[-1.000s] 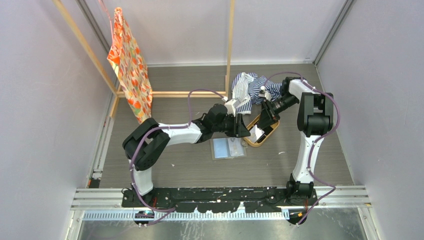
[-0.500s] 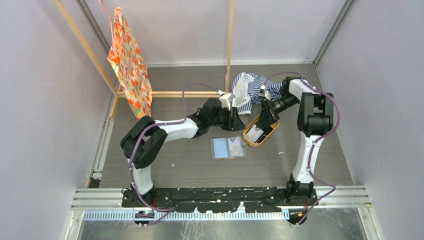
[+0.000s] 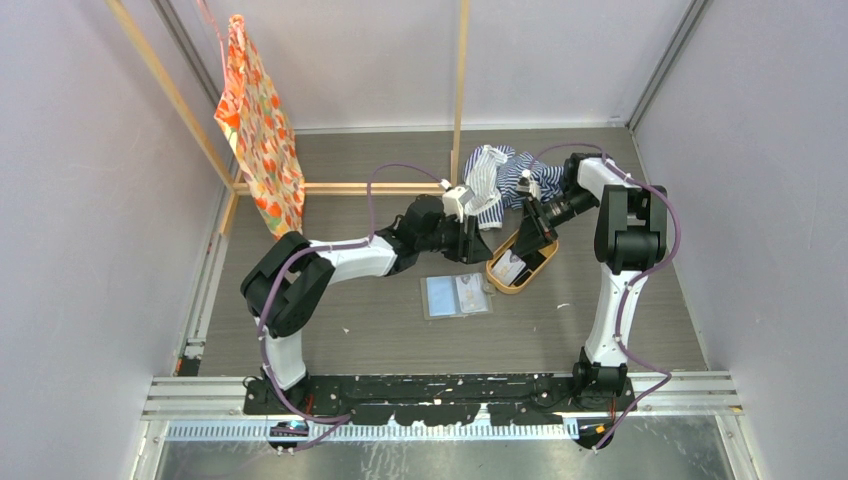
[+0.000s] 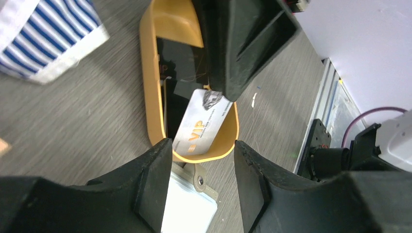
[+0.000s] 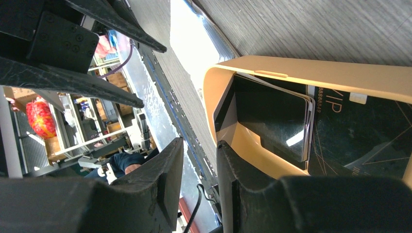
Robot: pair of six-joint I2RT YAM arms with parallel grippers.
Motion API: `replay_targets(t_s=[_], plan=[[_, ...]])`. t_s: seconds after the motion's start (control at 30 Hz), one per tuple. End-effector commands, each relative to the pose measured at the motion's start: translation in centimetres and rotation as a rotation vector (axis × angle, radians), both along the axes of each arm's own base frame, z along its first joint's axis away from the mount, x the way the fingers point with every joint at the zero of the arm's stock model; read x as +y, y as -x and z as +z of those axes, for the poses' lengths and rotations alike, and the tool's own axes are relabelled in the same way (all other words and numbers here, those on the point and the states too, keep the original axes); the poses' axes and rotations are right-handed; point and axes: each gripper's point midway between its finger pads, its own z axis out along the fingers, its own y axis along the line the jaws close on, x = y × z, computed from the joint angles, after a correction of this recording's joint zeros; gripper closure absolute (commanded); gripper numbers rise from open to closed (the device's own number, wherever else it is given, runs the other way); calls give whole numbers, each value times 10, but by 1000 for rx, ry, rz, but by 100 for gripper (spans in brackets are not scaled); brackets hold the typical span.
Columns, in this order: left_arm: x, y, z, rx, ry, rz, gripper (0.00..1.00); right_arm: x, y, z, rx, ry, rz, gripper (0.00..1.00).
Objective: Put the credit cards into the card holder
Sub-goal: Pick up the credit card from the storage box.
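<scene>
The card holder (image 3: 457,296) lies open on the table with a pale whitish-blue card face up in it; its tab and snap (image 4: 199,180) show in the left wrist view. An oval orange-tan tray (image 3: 541,266) holds black credit cards (image 5: 272,116) and a whitish VIP card (image 4: 201,126) leaning on its near end. My right gripper (image 3: 527,240) is above the tray, jaws a little apart with nothing between them (image 5: 200,165); one fingertip (image 4: 214,94) touches the whitish card's top corner. My left gripper (image 4: 203,160) is open and empty, above the tray's end and the card holder.
A blue-and-white striped cloth (image 3: 505,175) lies behind the tray. A wooden frame (image 3: 460,100) stands at the back with an orange flowered bag (image 3: 260,130) hanging at its left. Grey walls close in both sides.
My left gripper has drawn back slightly, up and to the left. The right gripper has stayed above the tray. The card holder has not moved.
</scene>
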Motion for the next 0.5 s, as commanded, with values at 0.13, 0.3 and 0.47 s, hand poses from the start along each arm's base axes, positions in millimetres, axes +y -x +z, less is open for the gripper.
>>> replay_targets(t_s=[0.13, 0.3, 0.47], plan=[[-23, 1, 38, -300, 160, -265, 45, 9, 2, 21, -56, -28, 14, 64], [-17, 4, 37, -414, 222, -415, 41, 10, 4, 22, -57, -35, 26, 64], [-13, 0, 38, -491, 319, -493, 35, 10, 5, 22, -56, -37, 33, 64]])
